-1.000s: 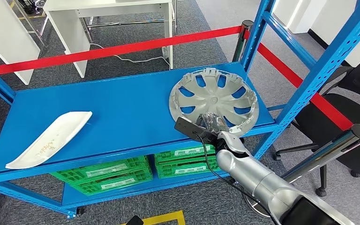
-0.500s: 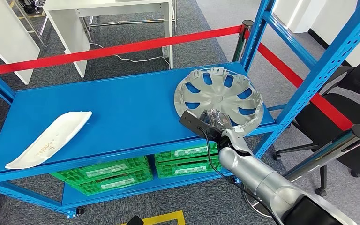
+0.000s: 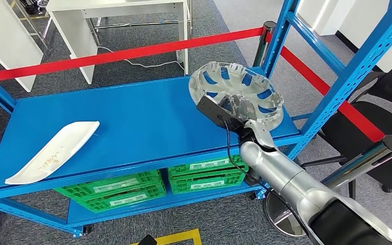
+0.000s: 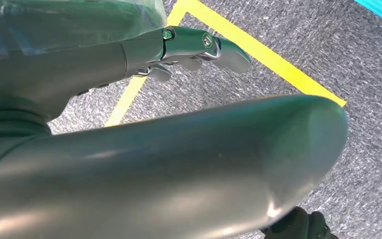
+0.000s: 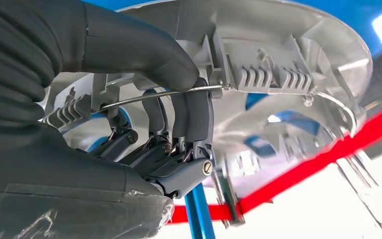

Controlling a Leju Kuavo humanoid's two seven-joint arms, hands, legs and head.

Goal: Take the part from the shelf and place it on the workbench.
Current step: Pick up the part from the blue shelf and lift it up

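Gripping the silver plastic hubcap by its near rim, right hand holds it tilted, clear of the glossy blue shelf at its right end. Spoked, ribbed underside. Left hand: fingers loosely extended w/ nothing in them, over grey carpet.

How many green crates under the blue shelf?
4 visible: two stacked green crates on the lower tier left of centre, two stacked green crates beside them near the right arm. More may sit hidden behind them under the blue shelf.
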